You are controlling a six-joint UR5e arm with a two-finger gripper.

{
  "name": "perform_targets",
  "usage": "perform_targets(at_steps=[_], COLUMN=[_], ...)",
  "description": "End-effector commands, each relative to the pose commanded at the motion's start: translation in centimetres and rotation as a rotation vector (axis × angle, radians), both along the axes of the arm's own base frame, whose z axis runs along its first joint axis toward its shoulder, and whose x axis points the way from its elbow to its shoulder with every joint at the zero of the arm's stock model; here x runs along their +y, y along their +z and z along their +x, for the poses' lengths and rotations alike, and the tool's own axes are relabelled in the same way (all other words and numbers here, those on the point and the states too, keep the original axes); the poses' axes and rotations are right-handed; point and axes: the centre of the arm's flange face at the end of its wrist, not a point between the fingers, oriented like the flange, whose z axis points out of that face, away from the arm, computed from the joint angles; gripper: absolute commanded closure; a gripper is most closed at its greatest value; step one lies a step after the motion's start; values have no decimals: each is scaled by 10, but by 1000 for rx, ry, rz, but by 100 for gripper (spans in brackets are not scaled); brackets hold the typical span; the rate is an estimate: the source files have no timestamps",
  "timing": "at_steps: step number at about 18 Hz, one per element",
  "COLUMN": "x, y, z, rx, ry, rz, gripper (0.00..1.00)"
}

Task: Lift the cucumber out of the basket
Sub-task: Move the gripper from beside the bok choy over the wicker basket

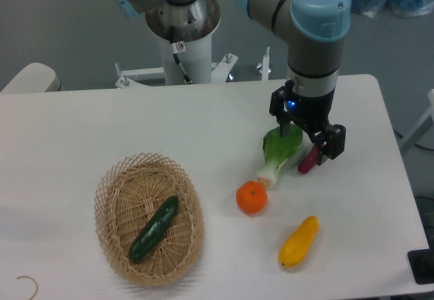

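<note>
The dark green cucumber (154,228) lies diagonally inside the oval wicker basket (103,208) at the front left of the table. My gripper (309,133) hangs far to the right of the basket, over the leafy top of the bok choy and the purple eggplant. Its two black fingers (333,144) stand wide apart and hold nothing.
A bok choy (280,152) and a small purple eggplant (308,160) lie under the gripper. An orange (251,197) sits beside the bok choy's stem, and a yellow squash (299,241) lies near the front right. The robot base (182,35) stands at the back.
</note>
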Motion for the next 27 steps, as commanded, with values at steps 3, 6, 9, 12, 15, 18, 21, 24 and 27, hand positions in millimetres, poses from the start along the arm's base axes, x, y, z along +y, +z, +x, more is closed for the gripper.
perform_targets(at_steps=[3, 6, 9, 12, 15, 18, 21, 24, 27], x=[-1, 6, 8, 26, 48, 60, 78, 110, 137], y=[1, -3, -16, -26, -43, -61, -80, -104, -129], z=[3, 13, 28, 53, 84, 111, 142, 167, 190], rx=[2, -11, -44, -91, -126, -153, -177, -177, -179], ry=[-1, -20, 59, 189, 292, 364, 359, 458, 501], rz=[-3, 0, -5, 13, 6, 0, -2, 44, 61], gripper=[0, 0, 0, 0, 0, 0, 0, 0, 0])
